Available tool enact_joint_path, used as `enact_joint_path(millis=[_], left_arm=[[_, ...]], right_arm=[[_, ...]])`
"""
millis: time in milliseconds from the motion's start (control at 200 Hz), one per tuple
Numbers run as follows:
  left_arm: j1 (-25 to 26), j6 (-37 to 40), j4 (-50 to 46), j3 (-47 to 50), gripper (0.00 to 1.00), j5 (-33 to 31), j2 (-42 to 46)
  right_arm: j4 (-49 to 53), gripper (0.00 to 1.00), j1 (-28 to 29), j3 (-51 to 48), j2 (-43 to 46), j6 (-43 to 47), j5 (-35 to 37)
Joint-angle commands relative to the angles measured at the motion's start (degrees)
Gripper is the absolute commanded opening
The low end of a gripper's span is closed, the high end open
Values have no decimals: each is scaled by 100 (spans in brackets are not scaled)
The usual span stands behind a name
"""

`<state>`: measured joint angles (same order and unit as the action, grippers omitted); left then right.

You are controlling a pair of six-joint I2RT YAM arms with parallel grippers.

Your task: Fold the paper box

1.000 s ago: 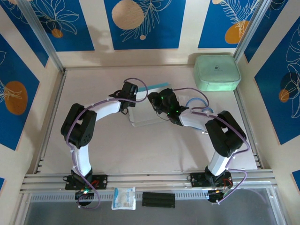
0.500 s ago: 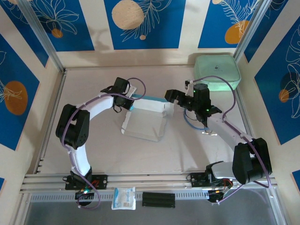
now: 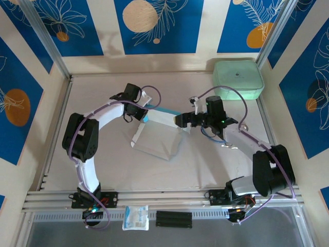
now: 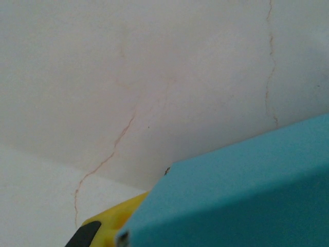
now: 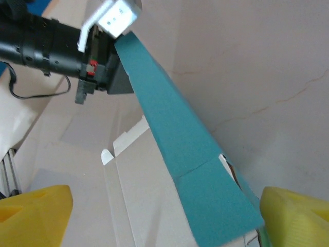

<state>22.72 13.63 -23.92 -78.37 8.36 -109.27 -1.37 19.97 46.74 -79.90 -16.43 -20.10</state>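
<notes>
The paper box (image 3: 154, 141) lies opened out mid-table, whitish-grey inside up, with one light blue wall (image 3: 163, 116) standing along its far side. My left gripper (image 3: 145, 112) is shut on the left end of that blue wall. In the left wrist view the blue card (image 4: 247, 190) sits right against a yellow finger (image 4: 115, 224). My right gripper (image 3: 184, 121) is at the wall's right end. Its jaws stand wide open, and the blue wall (image 5: 175, 134) runs between the yellow fingertips (image 5: 36, 213). The left gripper (image 5: 103, 46) shows at the wall's far end.
A mint-green rounded case (image 3: 238, 80) stands at the back right corner. A small white packet (image 3: 135, 217) and a black strip (image 3: 174, 218) lie on the front rail. Walls close the table (image 3: 103, 170) on three sides.
The right arm left the box, swung out to the right, opened its jaws and came back to the blue wall's right end. The box slid a little to the left and the wall stands up.
</notes>
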Motion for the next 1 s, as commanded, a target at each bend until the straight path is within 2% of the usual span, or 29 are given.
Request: enact_joint_path(millis=[0,90,145,235,455,560,720,800,995], left_arm=[[-33,109,-144,-3,0,-179,-293],[-7,83,-141,-85,0,-441,-394],[13,44,-136,-145,8,-647,-451],[13,-26,-255,-317,11,-704,-579],[22,-72,-706,-861,19,-801,-1035],[22,-58,-833,-1073,19,-831,-1192],[37,-50,-978,-1267,5,-882,-1345],[95,4,-1037,-1327,4,-1077,-1410],[169,129,-1123,-1444,20,-1328,-1556]], right_arm=[[220,91,245,311,-207,296,273],[489,86,336,531,-436,389,543],[628,83,399,669,-518,440,743],[675,80,503,775,-593,570,992],[983,79,600,1029,-803,772,1009],[980,78,588,1068,-819,738,941],[981,76,552,1118,-837,635,831],[957,76,528,1111,-813,573,799],[819,76,491,1083,-755,487,612]])
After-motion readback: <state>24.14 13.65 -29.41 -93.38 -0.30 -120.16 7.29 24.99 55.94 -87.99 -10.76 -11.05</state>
